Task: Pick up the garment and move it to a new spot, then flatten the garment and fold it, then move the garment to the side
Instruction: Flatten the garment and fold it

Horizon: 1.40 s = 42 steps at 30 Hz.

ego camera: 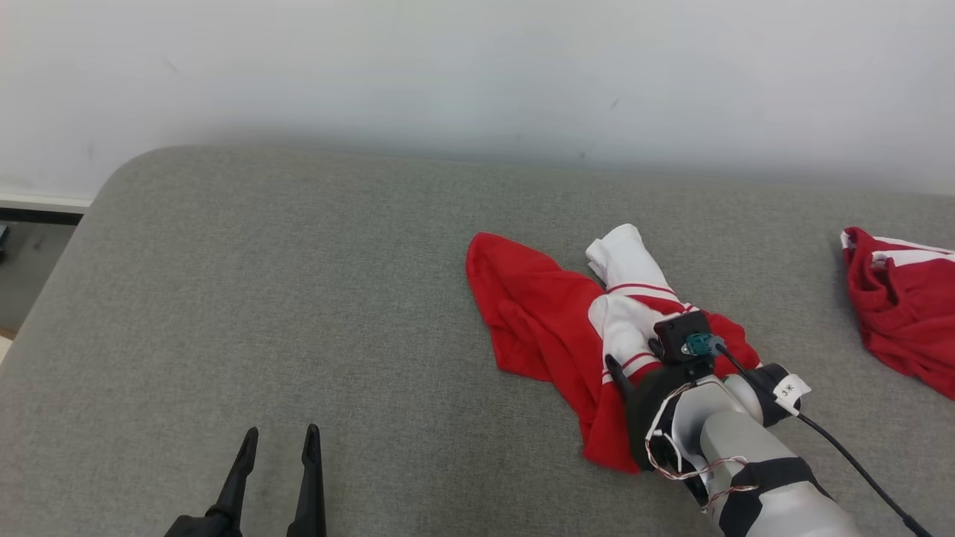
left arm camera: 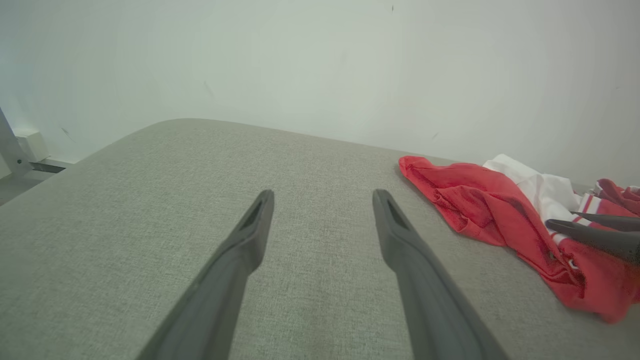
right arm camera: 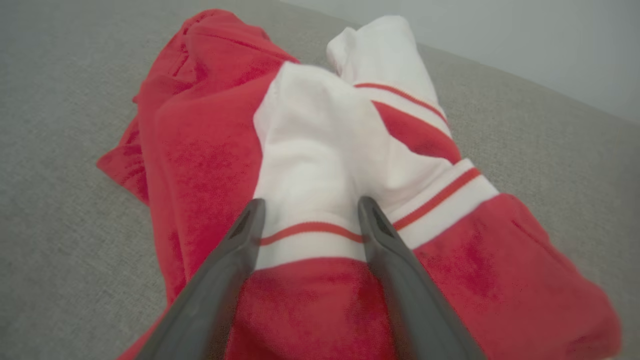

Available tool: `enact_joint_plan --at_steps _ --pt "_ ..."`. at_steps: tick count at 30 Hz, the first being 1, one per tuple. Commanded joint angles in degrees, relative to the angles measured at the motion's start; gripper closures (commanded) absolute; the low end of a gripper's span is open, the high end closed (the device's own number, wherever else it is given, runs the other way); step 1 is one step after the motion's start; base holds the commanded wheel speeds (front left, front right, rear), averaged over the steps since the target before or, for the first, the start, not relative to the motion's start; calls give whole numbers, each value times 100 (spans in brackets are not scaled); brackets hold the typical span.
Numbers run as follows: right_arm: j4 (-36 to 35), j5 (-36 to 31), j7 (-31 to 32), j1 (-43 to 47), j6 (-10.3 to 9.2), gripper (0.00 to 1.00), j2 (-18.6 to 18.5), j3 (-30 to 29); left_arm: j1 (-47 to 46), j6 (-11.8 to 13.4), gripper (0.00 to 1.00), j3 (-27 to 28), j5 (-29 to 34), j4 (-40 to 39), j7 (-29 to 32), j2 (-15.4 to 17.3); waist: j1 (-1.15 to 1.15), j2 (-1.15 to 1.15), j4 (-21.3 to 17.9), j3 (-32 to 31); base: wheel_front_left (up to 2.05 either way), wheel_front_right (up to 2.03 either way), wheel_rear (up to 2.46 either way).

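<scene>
Behind the work area: pale wall [ego camera: 477,67], plain. Below it a grey fabric-covered surface [ego camera: 298,298] with a rounded far-left corner carries everything.

Garment [ego camera: 537,313]: red with white panels and thin red stripes, crumpled in a heap right of centre on the surface. A red flap is spread to its left and a white sleeve-like part points toward the wall.

Second red-and-white garment [ego camera: 903,313]: at the right edge, well apart from the first, also bunched.

Right arm [ego camera: 753,462]: pale forearm comes in from lower right, with a wrist camera [ego camera: 683,335] on top and a black cable [ego camera: 843,455] trailing off to the right.

Right claw [right arm camera: 311,202]: fingers spread, not clamped. Tips are pressed down on the garment at the white striped band, with a ridge of white cloth bulging between them.

Left claw [ego camera: 282,430]: lower left, fingers apart, holding nothing. It sits over bare grey fabric, well apart from the garment. Its wrist view puts the garment off to the right, with the right claw's dark fingertips [left arm camera: 595,232] over the red cloth.
</scene>
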Motion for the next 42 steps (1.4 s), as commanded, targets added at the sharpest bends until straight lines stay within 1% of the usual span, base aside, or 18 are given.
enact_joint_plan --at_steps 1,2,3,8,13,14,17,22,25,27,29,30,31,32,33,36,39,42 --pt "162 -22 135 -43 7 100 -4 38 -31 11 0 23 -24 24 -18 4 0 -1 91 30 0 0 0" --pt "229 -4 153 -87 7 100 -16 20 -42 9 0 23 -32 40 -18 2 0 -1 113 27 0 0 0" --pt "216 11 28 -139 7 100 -33 -16 -55 4 0 18 -34 53 -18 2 0 -1 137 25 0 0 0" --pt "40 -60 -850 -211 7 100 -80 -136 41 48 0 75 -56 18 -18 2 0 -1 87 -55 0 0 0" --pt "-400 -88 -1133 46 7 100 -103 -132 149 61 0 27 -87 17 -18 3 0 -1 -37 -194 0 0 0" --pt "-612 -59 -1141 165 7 100 -123 -140 146 56 0 20 -95 14 -18 3 0 -1 -61 -213 0 0 0" --pt "-1783 -19 -1150 773 7 100 -260 -184 199 41 0 -25 -103 6 -18 3 0 -1 -139 -276 0 0 0" --pt "-3769 -20 -1151 2367 7 100 -498 -239 276 38 0 -50 -94 14 -18 4 0 -1 -247 -347 0 0 0" --pt "-4687 -71 -1152 3312 7 100 -591 -287 260 27 0 -46 -82 -6 -18 3 0 -1 -314 -320 0 0 0" --pt "-5129 -91 -1151 3885 7 100 -534 -325 262 24 0 -27 -87 -22 -18 4 0 -1 -359 -280 0 0 0" --pt "-5132 -129 -1141 4411 7 100 -496 -318 263 33 0 0 -109 -37 -18 3 0 -1 -430 -241 0 0 0" --pt "-5127 -133 -1143 4554 7 96 -469 -311 264 35 0 1 -115 -31 -17 2 0 -1 -458 -220 0 0 0" --pt "-5135 -121 -1145 4637 7 13 -429 -355 257 31 0 -5 -120 -26 -18 2 0 -1 -477 -205 0 0 0" --pt "-5135 -121 -1145 4637 7 13 -429 -355 257 31 0 -5 -120 -26 -18 2 0 -1 -477 -205 0 0 0" --pt "-5148 -96 -1145 4737 7 0 -404 -349 249 23 0 -12 -115 -14 -18 2 0 -1 -490 -194 0 0 0" --pt "-5528 35 -1143 4951 7 0 -298 -503 245 30 0 14 -113 -25 -18 3 0 -1 -558 -174 0 0 0" --pt "-5973 149 -1142 4983 7 0 -287 -748 243 34 0 52 -107 -50 -18 3 0 -1 -608 -159 0 0 0" --pt "-5943 258 -1141 4732 7 0 -352 -959 217 31 0 66 -111 -48 -18 4 0 -1 -640 -150 0 0 0"
